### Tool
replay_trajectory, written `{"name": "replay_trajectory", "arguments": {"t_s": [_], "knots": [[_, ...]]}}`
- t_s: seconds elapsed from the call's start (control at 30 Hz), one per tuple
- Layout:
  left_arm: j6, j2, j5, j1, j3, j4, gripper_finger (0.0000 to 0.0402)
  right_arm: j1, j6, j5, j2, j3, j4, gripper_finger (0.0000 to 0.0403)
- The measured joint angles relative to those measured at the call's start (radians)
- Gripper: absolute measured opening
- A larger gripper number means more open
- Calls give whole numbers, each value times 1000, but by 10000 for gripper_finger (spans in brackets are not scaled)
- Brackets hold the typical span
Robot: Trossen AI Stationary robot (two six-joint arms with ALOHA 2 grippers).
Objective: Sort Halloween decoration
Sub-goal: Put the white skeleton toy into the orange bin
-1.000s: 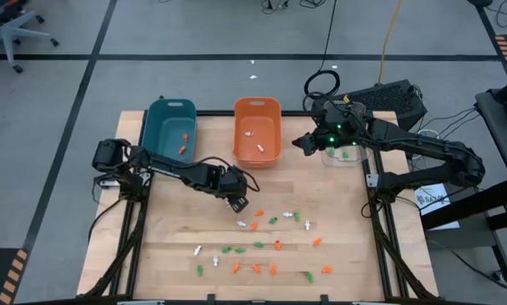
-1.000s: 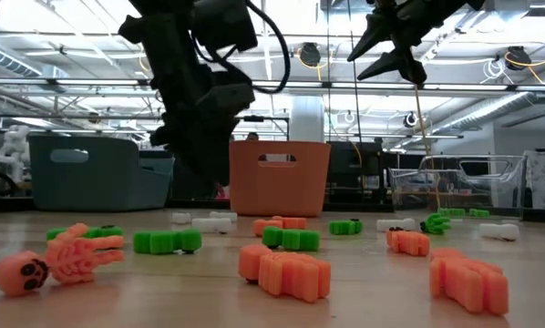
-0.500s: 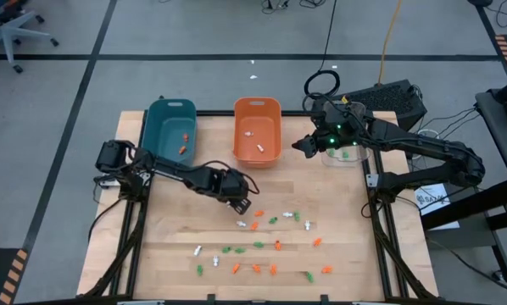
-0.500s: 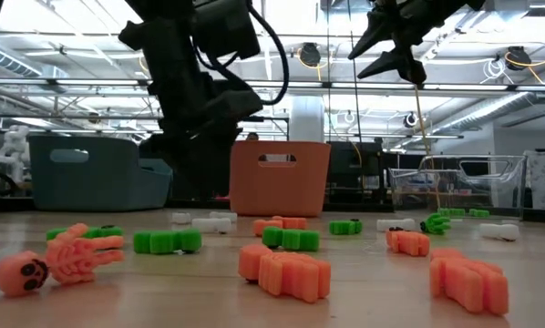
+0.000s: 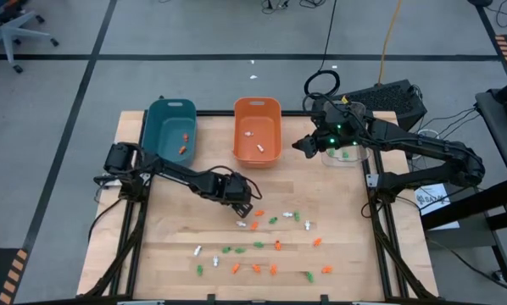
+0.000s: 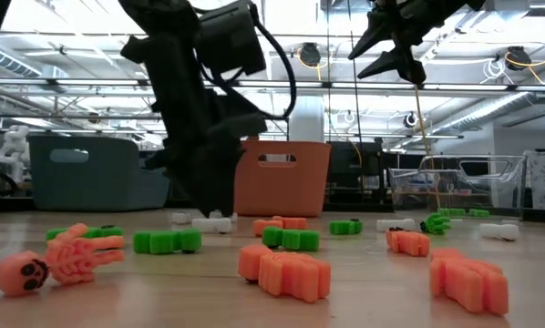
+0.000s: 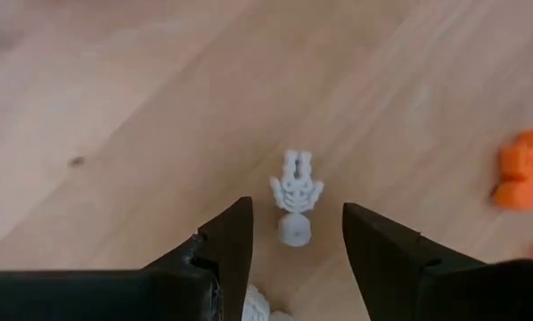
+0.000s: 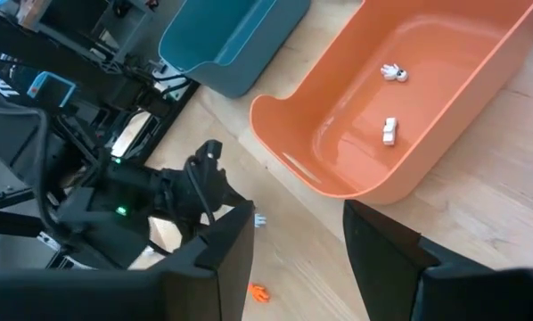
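Note:
The Halloween decoration lies scattered over the wooden table as several tiny orange, green and white trinkets [image 5: 262, 246]. My left gripper [image 5: 244, 211] hangs low over the middle of the table, pointing steeply down. It is open, and a white skeleton trinket [image 7: 295, 201] lies flat on the wood just ahead of its fingertips, in line with the gap and untouched. A second white piece [image 7: 263, 308] shows close under the gripper. My right gripper [image 5: 303, 146] stands open and empty, high up between the orange bin and the clear bin.
At the far edge stand a teal bin [image 5: 170, 127] with orange trinkets, an orange bin [image 5: 257, 131] with white trinkets [image 8: 391, 71], and a clear bin [image 5: 342, 155] with green ones. An orange trinket [image 7: 525, 169] lies close beside the white skeleton.
My left gripper has sunk toward the table and drifted a little toward the near edge, closing on the white skeleton trinket, with its fingers as far apart as before. The trinkets have stayed where they lay.

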Motion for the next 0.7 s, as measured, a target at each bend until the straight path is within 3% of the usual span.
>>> {"name": "replay_trajectory", "arguments": {"t_s": [0.2,0.53,0.7], "knots": [[12,17,2,-1,2,3,155,0,0,-25,0,0,0,157],[35,20,-8,2,1,41,18,0,0,-26,0,0,0,157],[57,-5,57,2,-1,59,13,0,0,-26,0,0,0,157]]}}
